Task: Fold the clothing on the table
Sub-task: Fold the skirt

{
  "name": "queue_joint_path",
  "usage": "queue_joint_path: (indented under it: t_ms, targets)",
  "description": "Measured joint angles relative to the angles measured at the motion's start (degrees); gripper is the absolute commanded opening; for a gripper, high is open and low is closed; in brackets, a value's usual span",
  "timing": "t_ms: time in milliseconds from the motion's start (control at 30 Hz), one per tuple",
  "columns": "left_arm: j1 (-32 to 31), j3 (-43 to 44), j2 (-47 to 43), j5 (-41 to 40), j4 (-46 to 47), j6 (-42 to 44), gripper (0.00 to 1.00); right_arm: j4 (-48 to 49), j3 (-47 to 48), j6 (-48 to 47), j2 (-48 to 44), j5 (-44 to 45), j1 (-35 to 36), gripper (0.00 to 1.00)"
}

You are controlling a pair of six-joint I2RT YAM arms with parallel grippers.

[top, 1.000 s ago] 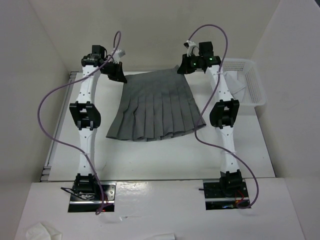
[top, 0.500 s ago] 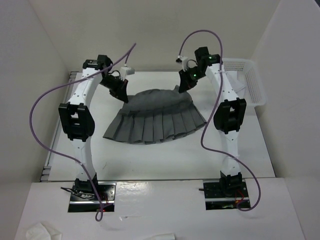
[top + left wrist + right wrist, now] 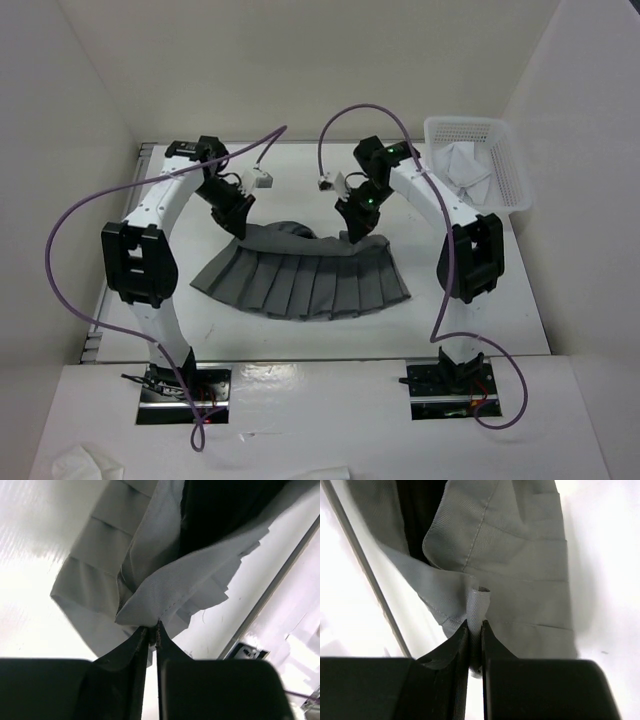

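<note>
Clothing [image 3: 305, 282], one soft grey pleated skirt, trapezoid, on smooth white table [image 3: 300, 342]; my left gripper [image 3: 243, 231] at 10 o'clock, right gripper [image 3: 357, 238] at 2, each clamped on its far edge

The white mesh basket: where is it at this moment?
In the top view, the white mesh basket stands at the far right corner of the table, beside the right arm, with a white cloth inside.
</note>
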Motion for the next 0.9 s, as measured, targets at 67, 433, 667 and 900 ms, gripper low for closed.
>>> queue_joint_path:
  t_ms: [67, 433, 667, 900]
  targets:
    - [0.0, -1.4, -1.7, -1.0, -0.1, 0.7, 0.24, 0.0, -3.2, -0.9, -1.6, 2.0, 0.8, 0.07]
    - [5.0, -6.5, -10.5, -6.7, -0.2, 3.4, 0.47, -0.2, -18.5, -2.4, -6.8, 13.3, 5.9, 0.26]
    - [10.8, -6.5, -12.6, -6.1, 0.3, 3.5, 0.48, 0.0, -26.9, 0.9, -12.2, 13.8, 23.0, 0.68]
    - [14.8, -6.5, -12.6, -4.7, 1.2, 3.5, 0.48, -0.4, -34.8, 4.7, -12.7, 13.8, 33.6, 0.69]
